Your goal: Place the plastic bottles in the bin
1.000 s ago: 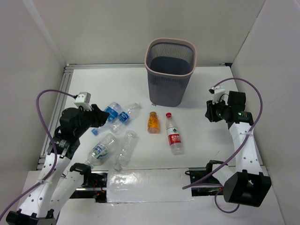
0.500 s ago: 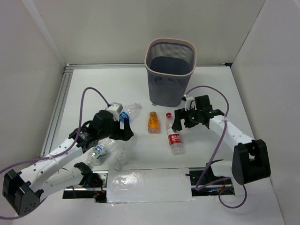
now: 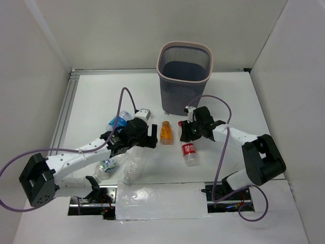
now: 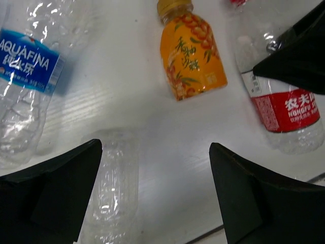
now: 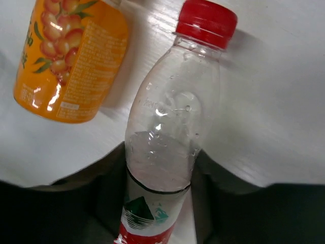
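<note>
The bin (image 3: 184, 96), dark mesh with a pale rim, stands at the back centre. Several plastic bottles lie in front of it. My right gripper (image 3: 187, 136) (image 5: 160, 152) is closing on the red-labelled bottle (image 3: 189, 152) (image 5: 172, 117), its fingers pressed to both sides below the shoulder; the bottle lies on the table. The short orange bottle (image 3: 165, 132) (image 4: 192, 56) lies just left of it. My left gripper (image 3: 151, 137) (image 4: 155, 147) hangs open over bare table between the orange bottle and an unlabelled clear bottle (image 3: 133, 168) (image 4: 111, 188). A blue-labelled bottle (image 3: 114, 123) (image 4: 28, 76) lies partly under the left arm.
A green-white labelled bottle (image 3: 105, 165) lies near the left arm's base. White walls close in the left, right and back. An aluminium rail (image 3: 63, 119) runs along the left edge. A shiny taped strip (image 3: 157, 198) lies at the near edge.
Both arms swung in from the sides to the bottles in the middle. The left gripper opened wide. The right gripper opened, then began to close round the red-labelled bottle.
</note>
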Robot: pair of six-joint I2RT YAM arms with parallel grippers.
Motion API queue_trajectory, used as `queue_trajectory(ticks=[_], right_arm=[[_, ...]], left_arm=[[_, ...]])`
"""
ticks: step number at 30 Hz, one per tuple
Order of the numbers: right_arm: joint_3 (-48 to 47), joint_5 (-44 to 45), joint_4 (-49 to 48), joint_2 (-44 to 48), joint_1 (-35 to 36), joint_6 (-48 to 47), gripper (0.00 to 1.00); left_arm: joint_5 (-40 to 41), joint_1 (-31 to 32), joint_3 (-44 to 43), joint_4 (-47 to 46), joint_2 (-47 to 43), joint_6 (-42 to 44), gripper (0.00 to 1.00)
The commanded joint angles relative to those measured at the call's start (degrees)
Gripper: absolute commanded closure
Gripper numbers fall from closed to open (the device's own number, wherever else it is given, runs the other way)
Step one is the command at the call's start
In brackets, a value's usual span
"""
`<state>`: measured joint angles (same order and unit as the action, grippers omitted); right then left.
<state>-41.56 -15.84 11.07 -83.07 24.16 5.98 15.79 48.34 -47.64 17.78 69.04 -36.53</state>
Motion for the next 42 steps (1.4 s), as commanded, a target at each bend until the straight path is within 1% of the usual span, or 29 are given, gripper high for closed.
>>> queue_trajectory(ticks=[1, 2, 3, 4, 5, 6, 7, 8, 9, 11, 12, 14, 16, 18, 19, 21, 22, 24, 25, 27, 28, 30, 31, 32, 33, 35, 38, 41, 42], right_arm=[[0.6, 2.0, -0.1, 2.9, 1.1, -1.5, 0.59], [0.6, 0.9, 0.8, 5.3, 1.6, -2.5, 0.7], [-0.6, -0.4, 2.7, 6.9, 1.6, -3.6, 0.74], [-1.2, -4.5, 3.9, 8.7, 1.6, -4.8, 0.76], [-1.9, -7.8, 4.8, 10.7, 1.1, -8.3, 0.78], [-3.3, -9.8, 6.8, 15.4, 0.5, -9.7, 0.79], [-4.3, -14.2, 8.0, 17.8, 0.5, -11.6, 0.79], [-5.4, -16.2, 9.2, 20.2, 0.5, -16.6, 0.79], [-6.2, -17.5, 9.8, 24.9, 0.5, -18.1, 0.82], [-9.8, -19.7, 11.8, 28.3, 0.5, -21.0, 0.86], [-11.7, -20.4, 13.1, 29.7, 1.1, -24.1, 0.86], [-17.7, -20.4, 14.6, 29.7, 1.1, -24.2, 0.86], [-24.7, -19.1, 13.0, 28.3, 1.1, -24.2, 0.86], [-29.6, -14.9, 10.2, 26.6, 1.1, -22.5, 0.86], [-34.5, -13.0, 8.5, 23.9, 1.1, -22.5, 0.86], [-39.7, -6.4, 3.8, 18.2, 1.1, -22.5, 0.86], [-44.9, -4.5, 1.0, 16.1, 0.5, -22.5, 0.86], [-49.6, -2.1, -2.1, 9.6, -2.4, -21.9, 0.86], [-54.8, -1.1, -3.1, 7.2, -3.3, -21.4, 0.86], [-60.2, 0.7, -3.2, -0.1, -5.6, -19.8, 0.86], [-63.6, 1.4, -3.7, -2.2, -6.6, -19.2, 0.86], [-65.5, 2.7, -6.1, -5.9, -9.1, -18.4, 0.83], [-67.8, 2.7, -6.1, -9.4, -9.7, -17.8, 0.79], [-69.3, 2.7, -5.1, -11.3, -10.3, -17.8, 0.71], [-71.0, 2.2, -3.7, -13.2, -10.9, -17.8, 0.41], [-75.8, 1.4, 0.9, -17.6, -12.5, -16.2, 0.0], [-78.8, -2.2, 4.2, -19.1, -15.5, -12.3, 0.0], [-74.5, -8.5, 4.2, -14.8, -17.5, -10.8, 0.0], [-73.1, -8.5, 5.0, -13.3, -18.4, -10.2, 0.0]], left_arm=[[3.6, 0.4, -1.8, -11.2, 2.8, 0.7, 0.0], [2.7, -0.8, -1.8, -13.4, 3.6, 0.8, 0.0], [1.7, -1.4, -1.8, -15.1, 5.7, 1.5, 0.0], [0.7, -1.9, -2.4, -16.5, 7.2, 2.1, 0.0], [-1.1, -2.5, -4.5, -17.5, 9.0, 2.7, 0.0], [-1.1, -3.2, -6.0, -17.5, 11.0, 3.2, 0.0], [-2.3, -3.2, -7.5, -17.5, 14.9, 3.8, 0.0], [-3.7, -3.2, -9.7, -17.5, 16.4, 4.4, 0.0], [-4.8, -3.9, -10.7, -18.2, 17.8, 5.0, 0.0], [-5.4, -4.0, -12.1, -18.8, 20.7, 5.0, 0.0], [-6.1, -4.0, -12.7, -18.8, 21.2, 5.0, 0.0], [-7.2, -4.5, -12.7, -20.3, 21.8, 5.0, 0.0], [-7.7, -4.5, -12.0, -20.9, 21.8, 4.5, 0.0], [-8.4, -4.5, -11.5, -21.9, 21.8, 4.5, 0.0], [-8.4, -4.5, -11.5, -21.9, 22.5, 4.5, 0.0], [-8.9, -4.5, -11.5, -22.4, 23.2, 4.5, 0.0], [-9.5, -4.5, -11.5, -22.4, 23.8, 4.5, 0.0], [-9.5, -4.5, -12.0, -23.0, 23.8, 3.9, 0.0], [-9.5, -4.5, -12.0, -23.1, 24.3, 3.9, 0.0], [-9.5, -3.9, -12.0, -23.1, 24.3, 3.9, 0.0], [-9.5, -3.3, -12.0, -23.1, 24.3, 3.9, 0.0], [-8.9, -2.6, -12.0, -23.1, 25.4, 3.9, 0.0], [-8.9, -2.6, -12.0, -23.1, 25.4, 3.9, 0.0], [-8.4, -2.1, -12.0, -23.1, 26.2, 3.9, 0.0], [-8.4, -2.1, -12.6, -23.1, 27.0, 3.9, 0.0], [-7.5, -1.0, -13.4, -21.9, 27.8, 3.9, 0.0], [-5.2, 0.2, -14.9, -21.3, 29.7, 4.5, 0.0], [-2.3, 0.8, -16.3, -19.1, 32.6, 4.5, 0.01], [-1.6, 0.8, -16.9, -18.4, 33.2, 4.5, 0.03]])
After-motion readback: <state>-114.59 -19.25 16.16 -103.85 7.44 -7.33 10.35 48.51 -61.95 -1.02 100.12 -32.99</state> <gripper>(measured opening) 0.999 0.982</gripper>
